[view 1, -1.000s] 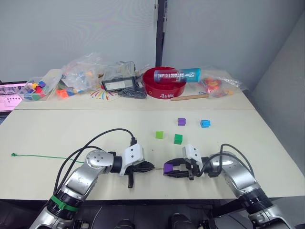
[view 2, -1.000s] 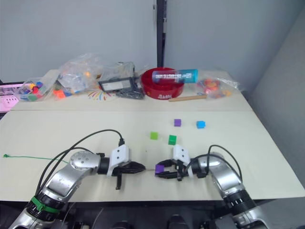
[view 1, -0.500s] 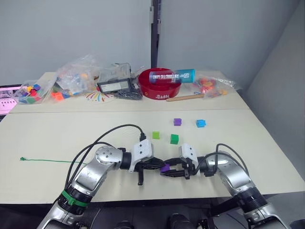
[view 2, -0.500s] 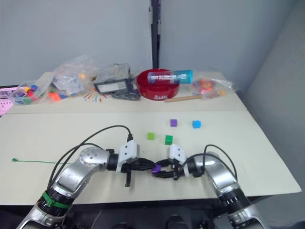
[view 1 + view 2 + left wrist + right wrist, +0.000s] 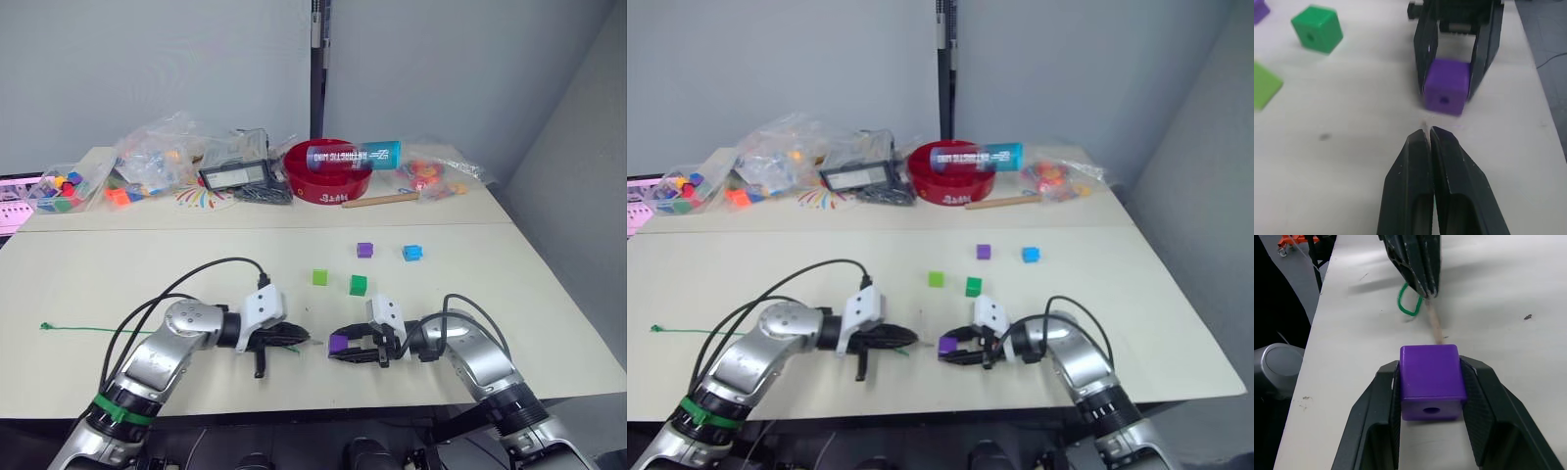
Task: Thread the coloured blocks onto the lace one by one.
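Facing each other, left end effector (image 5: pixel 1428 134) pinching lace tip (image 5: pixel 1434 325), right end effector (image 5: pixel 1433 382) clamping purple block (image 5: pixel 1432 377) just beyond.

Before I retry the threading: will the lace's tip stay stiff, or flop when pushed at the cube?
Probably stiff: the pale tip juts straight from the left gripper toward the purple cube. The green lace behind curls into a loop, so likely floppy there.

Purple cube (image 5: pixel 1432 381), green lace (image 5: pixel 1409 303) with pale tip (image 5: pixel 1434 326), black gripper fingers (image 5: pixel 1376 416)
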You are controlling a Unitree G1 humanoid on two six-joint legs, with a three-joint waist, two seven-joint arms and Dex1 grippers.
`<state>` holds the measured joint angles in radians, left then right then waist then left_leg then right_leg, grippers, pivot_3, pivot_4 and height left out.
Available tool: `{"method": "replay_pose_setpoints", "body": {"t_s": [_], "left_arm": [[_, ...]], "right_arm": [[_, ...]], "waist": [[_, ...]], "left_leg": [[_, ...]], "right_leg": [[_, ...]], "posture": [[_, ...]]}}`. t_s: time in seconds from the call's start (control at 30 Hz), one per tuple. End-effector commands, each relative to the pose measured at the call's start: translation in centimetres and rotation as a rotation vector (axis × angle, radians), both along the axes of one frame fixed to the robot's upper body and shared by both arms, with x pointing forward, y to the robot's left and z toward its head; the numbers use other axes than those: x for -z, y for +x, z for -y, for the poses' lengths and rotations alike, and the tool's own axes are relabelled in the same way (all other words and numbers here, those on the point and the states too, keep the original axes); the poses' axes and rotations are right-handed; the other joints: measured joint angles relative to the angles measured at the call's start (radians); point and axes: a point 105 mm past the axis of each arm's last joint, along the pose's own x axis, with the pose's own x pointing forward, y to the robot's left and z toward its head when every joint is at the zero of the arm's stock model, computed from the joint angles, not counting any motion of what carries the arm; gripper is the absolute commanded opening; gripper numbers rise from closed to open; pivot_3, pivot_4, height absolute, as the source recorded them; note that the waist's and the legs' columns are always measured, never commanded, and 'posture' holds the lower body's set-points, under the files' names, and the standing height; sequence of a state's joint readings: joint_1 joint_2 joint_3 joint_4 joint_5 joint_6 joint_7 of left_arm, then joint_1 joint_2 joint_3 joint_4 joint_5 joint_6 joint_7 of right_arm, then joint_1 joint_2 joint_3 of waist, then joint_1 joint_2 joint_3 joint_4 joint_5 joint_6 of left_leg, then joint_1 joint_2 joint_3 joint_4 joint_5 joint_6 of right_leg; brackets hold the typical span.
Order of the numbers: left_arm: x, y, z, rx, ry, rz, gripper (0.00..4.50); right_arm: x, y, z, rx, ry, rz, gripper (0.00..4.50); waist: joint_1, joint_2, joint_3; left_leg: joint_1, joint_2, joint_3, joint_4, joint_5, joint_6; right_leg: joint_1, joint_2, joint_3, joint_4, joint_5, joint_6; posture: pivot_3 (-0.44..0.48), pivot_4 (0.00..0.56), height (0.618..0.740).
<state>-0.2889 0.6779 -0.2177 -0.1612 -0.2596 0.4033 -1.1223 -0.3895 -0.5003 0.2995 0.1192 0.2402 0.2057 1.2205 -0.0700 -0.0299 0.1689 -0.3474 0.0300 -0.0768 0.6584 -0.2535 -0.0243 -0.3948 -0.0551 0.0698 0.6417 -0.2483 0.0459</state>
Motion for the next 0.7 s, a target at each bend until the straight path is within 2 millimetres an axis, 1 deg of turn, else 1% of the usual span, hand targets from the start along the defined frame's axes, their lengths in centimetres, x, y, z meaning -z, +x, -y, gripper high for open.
{"method": "replay_pose_setpoints", "body": {"t_s": [0.03, 0.3, 0.33, 0.37, 0.4, 0.47, 0.5, 0.63, 0.67, 0.7], "left_arm": [[-0.1, -0.1, -1.1, 0.004, 0.015, 0.023, 0.0], [0.5, -0.3, -1.4, 0.011, 0.003, 0.018, 0.0], [0.5, -0.3, -1.5, 0.011, 0.001, 0.016, 0.42], [0.6, -0.4, -1.6, 0.016, 0.003, 0.002, 0.55], [0.6, -0.4, -1.7, 0.021, 0.007, -0.002, 0.77], [0.5, -0.1, -1.9, 0.006, 0.022, 0.02, 1.55], [0.6, 0.0, -1.9, 0.006, 0.037, 0.019, 1.76], [0.9, -0.1, -2.1, 0.015, 0.065, 0.011, 3.12], [0.9, -0.1, -2.1, 0.017, 0.072, 0.013, 3.39], [1.1, -0.1, -2.1, 0.022, 0.085, 0.015, 3.39]], "right_arm": [[2.0, 0.3, 1.0, 0.07, -0.069, -0.045, 1.18], [2.0, 0.1, 0.2, 0.07, -0.046, -0.048, 1.18], [2.0, 0.1, 0.2, 0.071, -0.043, -0.048, 1.18], [2.0, 0.0, 0.1, 0.073, -0.041, -0.048, 1.18], [1.9, 0.0, 0.1, 0.074, -0.039, -0.048, 1.18], [1.9, 0.0, 0.1, 0.079, -0.035, -0.047, 1.18], [1.9, 0.0, 0.1, 0.083, -0.032, -0.047, 1.18], [1.8, 0.0, -0.1, 0.093, -0.024, -0.046, 1.18], [1.8, 0.0, -0.1, 0.094, -0.023, -0.046, 1.18], [1.8, 0.0, -0.2, 0.096, -0.02, -0.046, 1.18]], "waist": [[0.002, 0.0, 0.0], [-0.001, 0.0, 0.0], [0.0, 0.0, 0.0], [-0.001, 0.0, 0.0], [0.0, 0.0, 0.0], [0.0, 0.0, 0.0], [0.0, 0.0, 0.0], [0.0, 0.0, 0.0], [0.0, 0.0, 0.0], [0.0, 0.0, 0.0]], "left_leg": [[0.0, 0.0, 0.0, 0.0, 0.0, 0.0], [-0.003, 0.001, 0.0, 0.0, 0.0, 0.0], [-0.004, 0.001, 0.0, 0.0, 0.0, 0.0], [-0.005, 0.001, 0.0, 0.0, 0.0, 0.0], [-0.005, 0.001, 0.0, 0.0, 0.0, 0.0], [-0.006, 0.001, 0.001, 0.0, 0.0, 0.0], [-0.006, 0.001, 0.001, 0.0, 0.0, 0.0], [-0.006, 0.001, 0.001, 0.0, 0.0, 0.0], [-0.006, 0.001, 0.001, 0.0, 0.0, 0.0], [-0.006, 0.001, 0.001, 0.0, 0.0, 0.0]], "right_leg": [[0.0, 0.0, 0.0, 0.0, 0.0, 0.0], [-0.003, 0.001, 0.0, 0.0, 0.0, -0.001], [-0.005, 0.001, 0.0, 0.0, 0.0, -0.001], [-0.006, 0.001, 0.0, 0.001, 0.0, -0.001], [-0.006, 0.001, 0.0, 0.001, 0.0, -0.001], [-0.007, 0.001, 0.0, 0.001, 0.0, -0.001], [-0.007, 0.001, 0.0, 0.001, 0.0, -0.001], [-0.007, 0.001, 0.0, 0.001, 0.0, -0.001], [-0.007, 0.001, 0.0, 0.001, 0.0, -0.001], [-0.007, 0.001, 0.0, 0.001, 0.0, -0.001]], "posture": [[0.0, 0.15, 0.731], [0.0, 0.15, 0.731], [0.0, 0.15, 0.731], [0.0, 0.15, 0.731], [0.0, 0.15, 0.731], [0.0, 0.15, 0.731], [0.0, 0.15, 0.731], [0.0, 0.15, 0.731], [0.0, 0.15, 0.731], [0.0, 0.15, 0.731]]}}
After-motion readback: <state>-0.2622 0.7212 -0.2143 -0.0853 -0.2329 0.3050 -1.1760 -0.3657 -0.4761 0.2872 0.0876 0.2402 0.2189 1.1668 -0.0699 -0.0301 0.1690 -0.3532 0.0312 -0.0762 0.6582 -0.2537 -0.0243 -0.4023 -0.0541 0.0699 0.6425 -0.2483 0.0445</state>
